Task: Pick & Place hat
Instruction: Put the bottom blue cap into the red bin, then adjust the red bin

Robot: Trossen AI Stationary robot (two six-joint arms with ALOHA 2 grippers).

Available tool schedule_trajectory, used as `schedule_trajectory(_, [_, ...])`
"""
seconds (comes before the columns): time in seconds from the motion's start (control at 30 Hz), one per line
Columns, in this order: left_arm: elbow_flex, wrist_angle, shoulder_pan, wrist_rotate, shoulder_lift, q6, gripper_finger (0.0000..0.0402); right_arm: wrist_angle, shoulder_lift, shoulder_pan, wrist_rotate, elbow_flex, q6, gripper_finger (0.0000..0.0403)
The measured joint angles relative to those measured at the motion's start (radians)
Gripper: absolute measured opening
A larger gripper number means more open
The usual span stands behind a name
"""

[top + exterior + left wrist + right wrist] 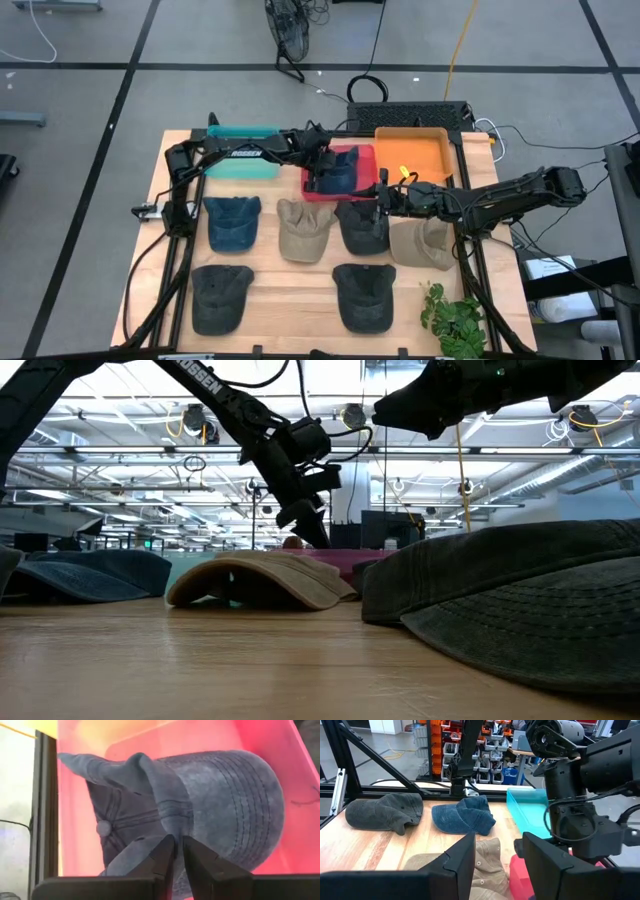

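A blue denim hat [220, 805] lies in the red bin [362, 158] at the table's far middle. My left gripper [178, 842] reaches over that bin [328, 175] from the left and is shut on the hat's cloth. My right gripper [383, 203] hovers open above the dark hat [362, 228] in the middle row; in the right wrist view [495, 851] its fingers stand apart over a tan hat [487, 865] and hold nothing. My left gripper pinches a raised fold of the blue hat's crown [167, 822], near the top button [102, 827], between its two fingers [162, 855]. It comes from above, pointing down into the bin. A ridge of cloth is drawn up toward the fingers; the brim [250, 805] spreads over the bin floor.
Several more hats lie on the table: blue [233, 222], tan [305, 230], khaki [420, 243], and two dark grey ones near the front [222, 297] [362, 297]. A teal bin [240, 160] and an orange bin [412, 155] flank the red one. A green plant [455, 320] sits at the near right corner.
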State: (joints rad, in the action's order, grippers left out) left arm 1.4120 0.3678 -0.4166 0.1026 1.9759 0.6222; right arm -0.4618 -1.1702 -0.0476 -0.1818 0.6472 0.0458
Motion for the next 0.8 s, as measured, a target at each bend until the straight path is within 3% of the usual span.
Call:
schedule_trajectory(0.1, [0.0,-0.008,0.01,-0.056,0.0,0.041,0.0049,0.0,0.0,0.0,0.0,0.0,0.0,0.0141])
schedule_trajectory(0.37, [0.0,-0.063,0.031,-0.345,-0.064,0.048,0.0049,0.005,0.0,0.0,0.0,0.0,0.0,0.0141])
schedule_trajectory(0.47, [0.0,-0.02,0.044,-0.282,-0.123,0.005,0.0049,0.02,0.0,0.0,0.0,0.0,0.0,0.0141])
schedule_trajectory(0.63, [0.001,0.06,0.08,0.098,-0.182,-0.134,0.0049,0.027,0.0,0.0,0.0,0.0,0.0,0.0141])
schedule_trajectory(0.7, [0.001,0.094,0.118,0.103,-0.177,-0.13,0.0049,0.027,0.002,0.0,0.0,0.0,-0.001,0.0141])
schedule_trajectory(0.8, [0.001,0.11,0.179,-0.024,-0.143,-0.084,0.0049,0.031,0.018,0.0,0.0,0.0,-0.01,0.0141])
